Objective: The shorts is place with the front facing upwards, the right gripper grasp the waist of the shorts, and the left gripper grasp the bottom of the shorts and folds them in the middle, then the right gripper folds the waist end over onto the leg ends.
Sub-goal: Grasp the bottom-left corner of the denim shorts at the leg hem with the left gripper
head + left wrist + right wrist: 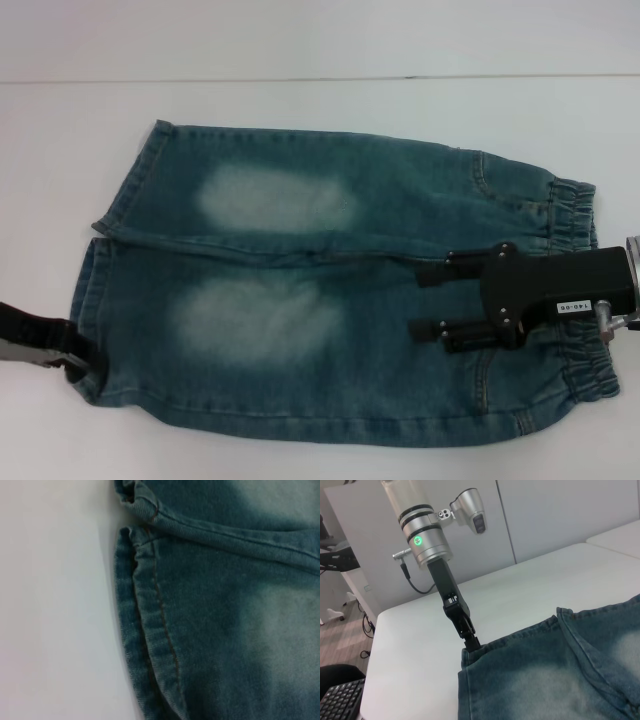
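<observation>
Head view: denim shorts (330, 290) are seen spread flat on a white table (300, 50), front up, their long axis running across the picture from side to side. The waist (578, 215), a ruffled elastic band, lies at the robot's right; the bottom of the shorts (92, 300), two straight hems, lies at its left. The right gripper (428, 300), black with a white label, is held over the waist end, its two fingers spread well apart and pointed along the shorts toward the legs; nothing is held between them. The left gripper (78, 362) is seen at the lower leg's hem, touching or just beside it; whether cloth is pinched cannot be told. Left wrist view: only the stitched leg hem (150, 630) and bare table are shown close up; no fingers are visible. Right wrist view: the left gripper (472, 642) is shown tilted down from a silver wrist with a green light, its tip meeting the hem corner at the table. Each arm is judged nearest its own end, so the coming fold would be made across the long axis.
</observation>
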